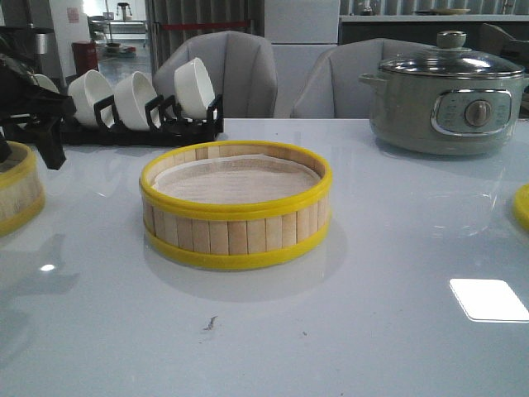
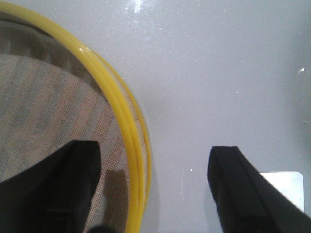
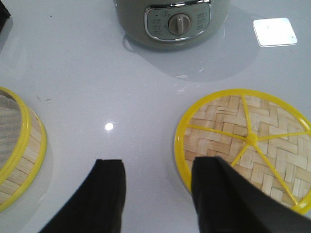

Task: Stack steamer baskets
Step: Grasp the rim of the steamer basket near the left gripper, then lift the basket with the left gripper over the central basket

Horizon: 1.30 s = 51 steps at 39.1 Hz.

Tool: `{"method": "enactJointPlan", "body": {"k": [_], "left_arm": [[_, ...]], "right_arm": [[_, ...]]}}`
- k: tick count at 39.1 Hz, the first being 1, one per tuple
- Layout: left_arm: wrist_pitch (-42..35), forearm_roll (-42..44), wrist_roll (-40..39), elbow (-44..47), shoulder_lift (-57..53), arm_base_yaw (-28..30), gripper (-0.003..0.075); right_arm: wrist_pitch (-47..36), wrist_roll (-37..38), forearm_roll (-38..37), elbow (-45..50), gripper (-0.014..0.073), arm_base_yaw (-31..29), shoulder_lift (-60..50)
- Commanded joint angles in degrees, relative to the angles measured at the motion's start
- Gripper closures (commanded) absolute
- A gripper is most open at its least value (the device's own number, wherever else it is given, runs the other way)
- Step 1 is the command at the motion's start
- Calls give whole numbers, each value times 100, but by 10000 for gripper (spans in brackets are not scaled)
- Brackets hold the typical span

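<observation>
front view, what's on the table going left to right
steamer basket at the left edge → bowl rack → middle steamer basket → electric pot → yellow lid rim at the right edge

Front camera low, facing forward across the table (image 1: 347, 331), left wrist camera close, looking nearly straight down, right one higher, looking forward at an angle, pot (image 1: 446, 99) shared with right wrist view.

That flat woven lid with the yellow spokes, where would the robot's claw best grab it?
Probably by the yellow rim. The lid lies flat on the table, so coming from above with one finger inside the rim and one outside should suit it. The right gripper is open well above the table already. The woven face and thin spokes look too flat to pinch.
</observation>
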Motion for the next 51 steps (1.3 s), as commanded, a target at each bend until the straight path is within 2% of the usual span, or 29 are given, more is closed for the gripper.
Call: {"method": "enactJointPlan", "body": {"k": [1,20,35,39,51], "left_arm": [[-241,0,-84,-239,-200,-18,215],[-196,0,-97,-239,53,-18,223],[-140,0,-97,-239,53,-18,491],[-117,0,-97,-239,53,-18,629],[233,-38,-97,-519,-1,-41,637]], "right_arm": [[-417,8,-69,-196,169,7,-38],[-450,8,-69,-196,169,7,-38],[-463,8,-69,-196,169,7,-38],[-463,8,-69,-196,169,7,-38],[-463,8,-69,-196,169,7,-38]]}}
